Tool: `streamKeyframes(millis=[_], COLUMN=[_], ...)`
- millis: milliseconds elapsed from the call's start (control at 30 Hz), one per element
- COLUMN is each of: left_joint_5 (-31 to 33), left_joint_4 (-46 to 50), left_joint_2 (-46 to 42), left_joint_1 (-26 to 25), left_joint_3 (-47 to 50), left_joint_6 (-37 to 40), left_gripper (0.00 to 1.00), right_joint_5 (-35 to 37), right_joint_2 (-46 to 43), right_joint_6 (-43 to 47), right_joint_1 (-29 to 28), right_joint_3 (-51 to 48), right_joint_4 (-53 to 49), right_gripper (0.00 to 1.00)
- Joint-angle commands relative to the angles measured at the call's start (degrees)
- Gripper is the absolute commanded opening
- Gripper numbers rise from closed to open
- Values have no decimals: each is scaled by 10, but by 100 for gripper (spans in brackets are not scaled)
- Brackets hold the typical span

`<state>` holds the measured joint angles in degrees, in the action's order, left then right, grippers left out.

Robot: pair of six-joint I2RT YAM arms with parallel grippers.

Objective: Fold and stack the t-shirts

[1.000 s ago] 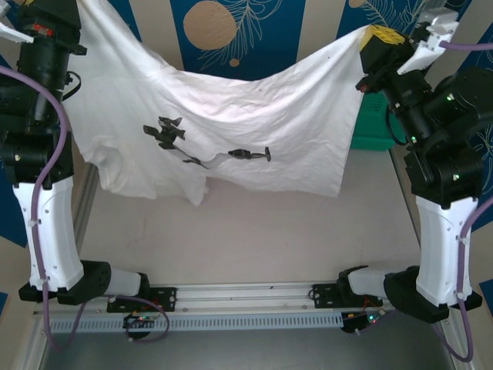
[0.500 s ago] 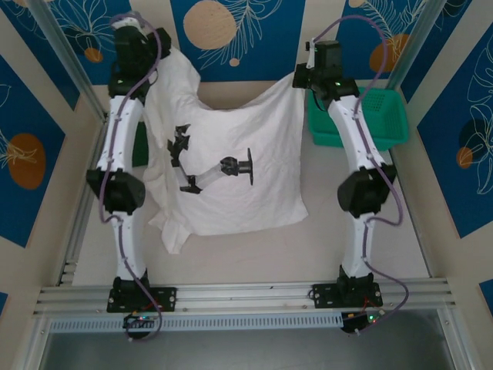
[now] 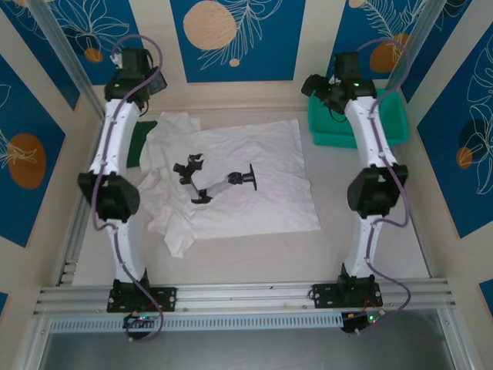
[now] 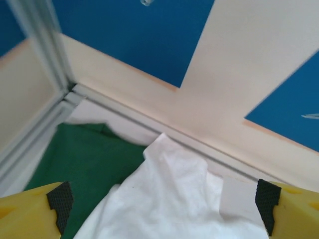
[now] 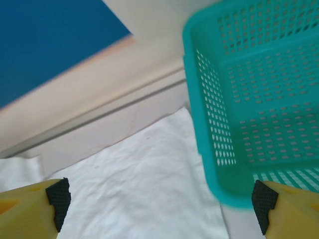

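- Left end effector (image 4: 164,206): jaws wide apart, nothing pinched. A moment ago it held a far corner of the shirt aloft, and now it has let go!
- Right end effector (image 5: 159,204): same story, jaws spread and empty, hanging over the far right corner of the cloth.
- And down it comes: the white t-shirt (image 3: 239,177) has dropped from its hanging drape and lies spread on the tabletop (image 3: 254,254), print side up.
- The right half lies fairly flat; the left side is bunched and wrinkled (that sleeve looks tucked in on itself).
- My read: the lay-out step is done and the first fold comes next, though that left bunch may want smoothing first.
- The dark green t-shirt (image 4: 94,159) waits at the far left, its edge under the white one's corner.
- The teal mesh basket (image 5: 192,89) sits just beside the white shirt's far right corner.
- Writing? None legible: the black print (image 3: 219,181) is a graphic shape with no letters I can make out.
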<state>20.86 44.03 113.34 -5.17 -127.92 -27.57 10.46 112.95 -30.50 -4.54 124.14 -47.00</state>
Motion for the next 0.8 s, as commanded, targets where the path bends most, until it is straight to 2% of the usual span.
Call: streamKeyframes(millis=[0, 67, 133, 200, 233, 267, 400, 467, 533, 600, 700, 767], left_joint_5=[9, -8, -30, -98, -154, -184, -227, -270, -291, -297, -305, -280], left_joint_4=[-4, -19, -29, -47, -72, -88, -115, -131, -154, -168, -156, -147], left_joint_2=[-131, -199, -248, -283, -297, -306, -300, -271, -248, -227, -188, -181], left_joint_1=[0, 15, 35, 67, 86, 98, 113, 130, 136, 137, 143, 146], left_joint_3=[189, 328, 439, 536, 583, 621, 686, 697, 701, 695, 676, 679], left_joint_6=[-38, -46, -55, -65, -60, -51, 7, 19, 27, 41, 54, 58], left_gripper=[94, 92, 88, 88, 85, 84, 83, 75, 71, 71, 54, 54], right_joint_5=[-27, -77, -89, -114, -120, -124, -139, -141, -139, -148, -150, -157], right_joint_2=[-148, -230, -286, -319, -329, -334, -327, -311, -296, -280, -249, -231], right_joint_6=[-30, -40, -62, -68, -70, -66, -78, -87, -95, -97, -102, -109], right_joint_1=[-10, -12, -19, -31, -43, -56, -101, -108, -109, -114, -117, -117], right_joint_3=[-153, -320, -438, -527, -561, -592, -672, -690, -698, -703, -698, -699], right_joint_4=[20, 68, 82, 83, 75, 68, 63, 63, 67, 82, 84, 88], right_gripper=[94, 88, 86, 80, 79, 79, 77, 73, 71, 69, 68, 67])
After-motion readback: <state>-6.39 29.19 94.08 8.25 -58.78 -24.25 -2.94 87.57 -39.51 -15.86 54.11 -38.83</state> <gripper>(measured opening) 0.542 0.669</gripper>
